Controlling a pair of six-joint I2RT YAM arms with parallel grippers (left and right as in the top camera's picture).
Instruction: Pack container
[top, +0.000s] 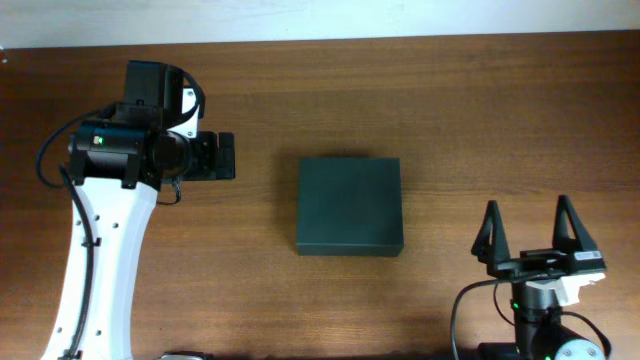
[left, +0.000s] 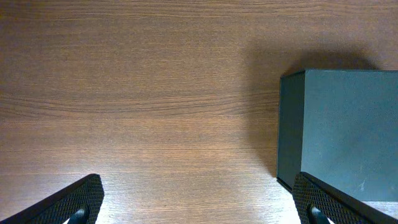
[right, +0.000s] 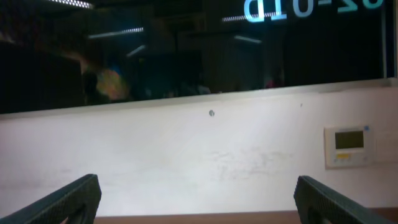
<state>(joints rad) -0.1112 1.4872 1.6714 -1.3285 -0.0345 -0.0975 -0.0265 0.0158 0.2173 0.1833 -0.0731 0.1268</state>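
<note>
nothing grabbed yet

seeing the left gripper (left: 198, 205) splayed wide and empty, with the closed container (top: 350, 205) just ahead of one fingertip (left: 326, 202). same for the right gripper (top: 528, 215): released, empty, container well off from its fingers (top: 490, 232).

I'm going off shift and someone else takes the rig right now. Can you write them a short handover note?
Left gripper: open, empty, to the left of the container, fingers pointing down at the table, not touching.
Right gripper: open, empty, to the container's right, apart from it.
Container: in the middle of the table, lid shut.
Done: nothing that shows.
Left: all of the packing; no items to pack are in view.
</note>
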